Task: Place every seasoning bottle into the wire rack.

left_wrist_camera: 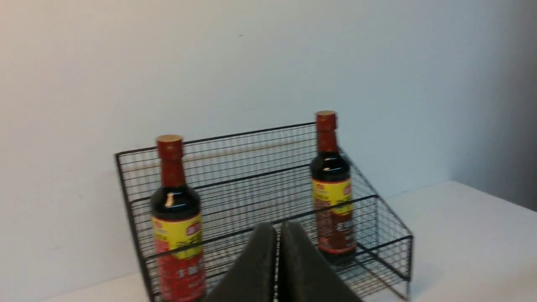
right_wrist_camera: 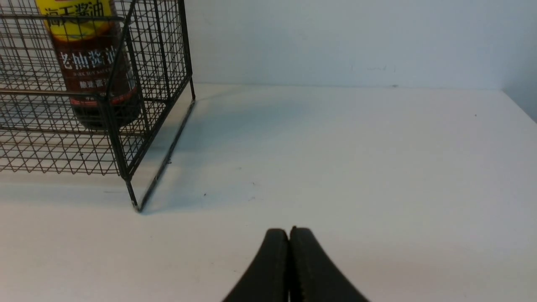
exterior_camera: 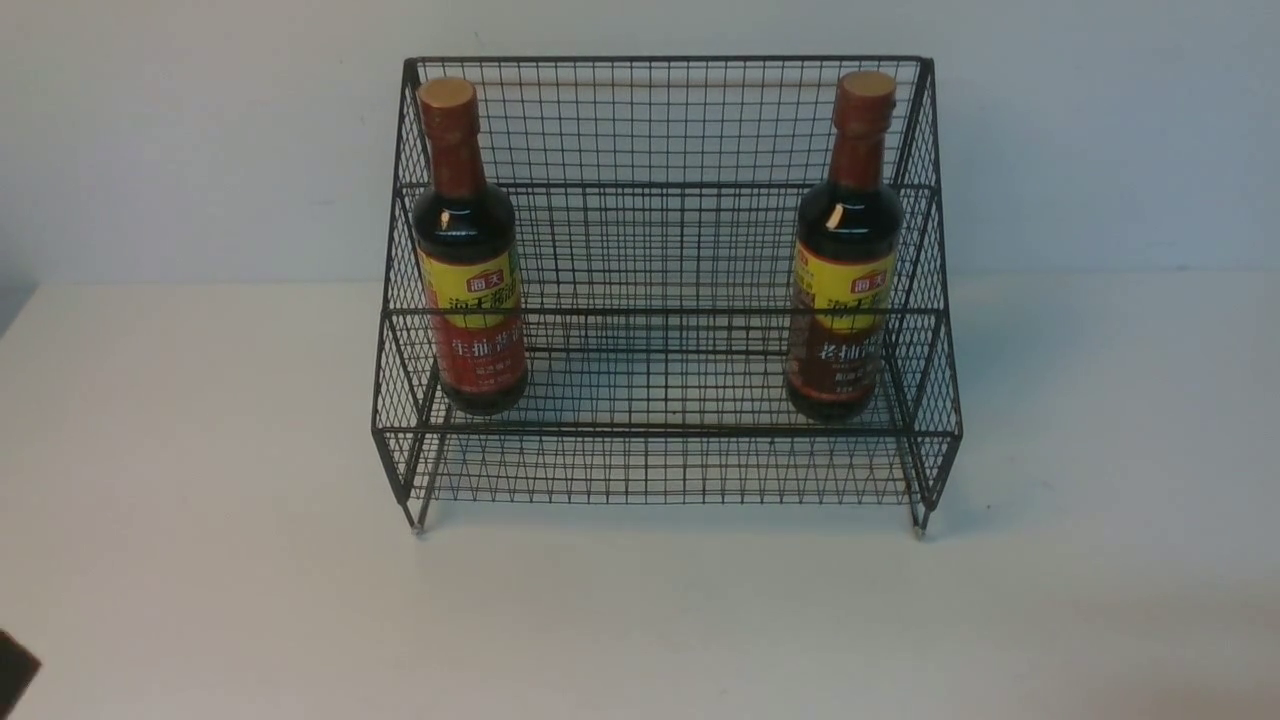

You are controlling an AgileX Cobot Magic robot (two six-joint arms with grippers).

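Soy-sauce bottles, two [exterior_camera: 470, 230] [exterior_camera: 845, 230]: racked, placement seemingly complete; left claw [left_wrist_camera: 279, 228], right claw [right_wrist_camera: 288, 233]: fingertips together, empty.

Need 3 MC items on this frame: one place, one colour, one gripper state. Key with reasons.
1. Where is the bottle with the redder label?
A) rack's left end
B) rack's middle
C) rack's right end

2. What colour are the bottle necks?
A) green
B) white
C) reddish-brown

3. How are the two grippers?
A) both wide open
B) both shut, holding nothing
C) each holding a bottle

1: A, the front view shows the redder-label bottle at that end of the wire rack.
2: C, that colour shows on it and on the browner-label bottle.
3: B, the left gripper and right gripper have their fingertips together, with no bottle between them.
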